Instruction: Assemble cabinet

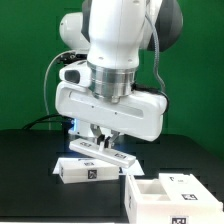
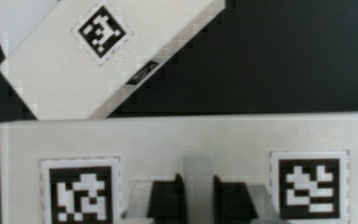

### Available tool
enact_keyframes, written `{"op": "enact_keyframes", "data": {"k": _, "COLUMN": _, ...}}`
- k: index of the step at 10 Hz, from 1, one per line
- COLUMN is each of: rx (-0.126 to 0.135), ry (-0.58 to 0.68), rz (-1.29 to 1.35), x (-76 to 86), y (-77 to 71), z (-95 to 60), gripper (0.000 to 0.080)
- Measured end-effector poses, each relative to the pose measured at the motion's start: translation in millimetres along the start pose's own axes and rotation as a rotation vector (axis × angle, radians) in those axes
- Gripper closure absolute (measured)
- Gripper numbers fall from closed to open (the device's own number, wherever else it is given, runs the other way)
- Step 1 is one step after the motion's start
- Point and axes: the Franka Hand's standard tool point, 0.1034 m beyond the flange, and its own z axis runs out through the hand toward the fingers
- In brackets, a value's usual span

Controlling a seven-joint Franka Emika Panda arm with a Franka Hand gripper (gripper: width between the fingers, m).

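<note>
My gripper (image 1: pixel 98 143) reaches down onto the middle of a flat white cabinet panel (image 1: pixel 106 155), between its two marker tags. In the wrist view the dark fingertips (image 2: pixel 158 200) stand close together over that panel (image 2: pixel 194 145), with only a narrow pale strip between them. They pinch the panel. A second white tagged piece (image 1: pixel 88 172) lies just in front of it. The wrist view shows another tagged white panel (image 2: pixel 87 70) lying at an angle beyond. The white cabinet box (image 1: pixel 140 200) with open compartments sits at the exterior view's lower right.
The table top (image 1: pixel 30 180) is black, with a green backdrop (image 1: pixel 25 60) behind. The bulky white arm (image 1: pixel 115 50) fills the middle of the exterior view and hides what is behind it. Cables (image 1: pixel 45 118) hang at the exterior view's left.
</note>
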Motion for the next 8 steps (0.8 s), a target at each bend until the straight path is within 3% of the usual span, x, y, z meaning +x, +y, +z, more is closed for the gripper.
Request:
{"op": "enact_keyframes", "data": {"k": 4, "rx": 0.12, "ry": -0.029, "rz": 0.52, "x": -21.3, "y": 9.1, "z": -9.3, "gripper": 0.0737}}
{"op": "enact_keyframes", "data": {"k": 5, "rx": 0.166, "ry": -0.047, "rz": 0.633, "x": -24.4, "y": 9.1, "z": -8.2, "gripper": 0.0737}}
{"op": "enact_keyframes", "data": {"k": 8, "rx": 0.172, "ry": -0.066, "rz": 0.815, "x": -27.7, "y": 4.6, "z": -5.9, "gripper": 0.0737}}
